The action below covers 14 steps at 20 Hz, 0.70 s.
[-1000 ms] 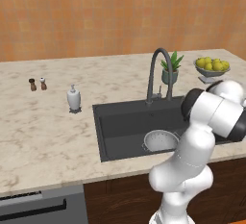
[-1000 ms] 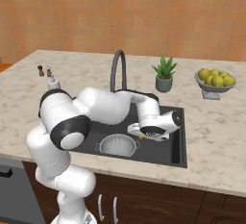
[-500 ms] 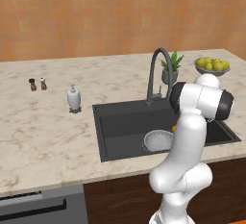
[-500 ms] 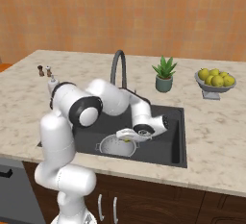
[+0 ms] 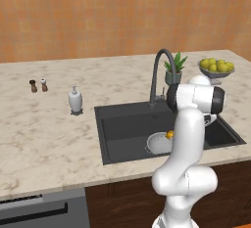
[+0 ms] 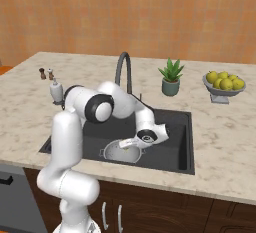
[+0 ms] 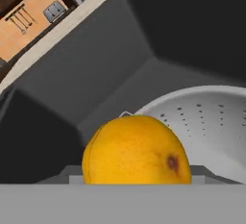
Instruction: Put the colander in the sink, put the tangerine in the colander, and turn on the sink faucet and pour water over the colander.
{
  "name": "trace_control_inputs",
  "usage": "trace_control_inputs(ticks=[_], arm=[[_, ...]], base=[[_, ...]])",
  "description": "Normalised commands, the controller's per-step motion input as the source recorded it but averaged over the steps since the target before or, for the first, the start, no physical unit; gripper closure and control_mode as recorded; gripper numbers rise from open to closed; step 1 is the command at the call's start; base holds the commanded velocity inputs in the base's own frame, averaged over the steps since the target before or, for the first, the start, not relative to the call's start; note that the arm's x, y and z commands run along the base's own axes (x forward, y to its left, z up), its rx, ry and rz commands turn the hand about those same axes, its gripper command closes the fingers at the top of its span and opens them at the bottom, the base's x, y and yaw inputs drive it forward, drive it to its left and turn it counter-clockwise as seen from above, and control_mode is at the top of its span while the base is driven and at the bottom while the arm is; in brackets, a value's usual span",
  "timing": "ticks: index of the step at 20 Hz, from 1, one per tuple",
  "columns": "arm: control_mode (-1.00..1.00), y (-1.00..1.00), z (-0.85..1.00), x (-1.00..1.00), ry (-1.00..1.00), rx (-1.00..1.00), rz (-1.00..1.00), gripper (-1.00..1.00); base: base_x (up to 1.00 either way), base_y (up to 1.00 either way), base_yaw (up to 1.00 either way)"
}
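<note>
The silver colander [image 5: 158, 144] [image 6: 116, 152] stands in the dark-grey sink [image 5: 125, 124] [image 6: 172, 149], near its front wall. My gripper [image 6: 128, 143] hangs low over the colander's rim, shut on the tangerine [image 5: 169, 135]. In the hand view the orange tangerine [image 7: 137, 152] sits close at the bottom between the fingertips, with the pierced colander bowl [image 7: 209, 122] behind it to the right and the sink wall [image 7: 96, 74] beyond. The arched sink faucet [image 5: 159, 73] [image 6: 123, 71] rises behind the basin; no water runs from it.
A white soap dispenser [image 5: 75, 100] and two small shakers [image 5: 38, 85] stand left of the sink. A potted plant [image 6: 170, 77] and a grey bowl of lemons [image 6: 225, 84] stand at the back right. My arm crosses over the sink's front.
The arm has swung the tangerine from the sink's right part to over the colander. The grip on the fruit has stayed the same.
</note>
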Motion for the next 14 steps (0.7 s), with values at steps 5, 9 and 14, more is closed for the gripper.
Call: trace_control_inputs(ticks=[5,9,14], arm=[[-1.0,0.01,-0.42,0.23,-0.16,-0.01,0.06,1.0],[-1.0,0.03,-0.45,0.15,-0.24,-0.08,0.07,1.0],[-1.0,0.0,-0.22,0.32,-0.16,-0.06,0.07,1.0]], base=[[0.0,0.0,0.0],[0.0,0.0,0.0],[0.0,0.0,0.0]])
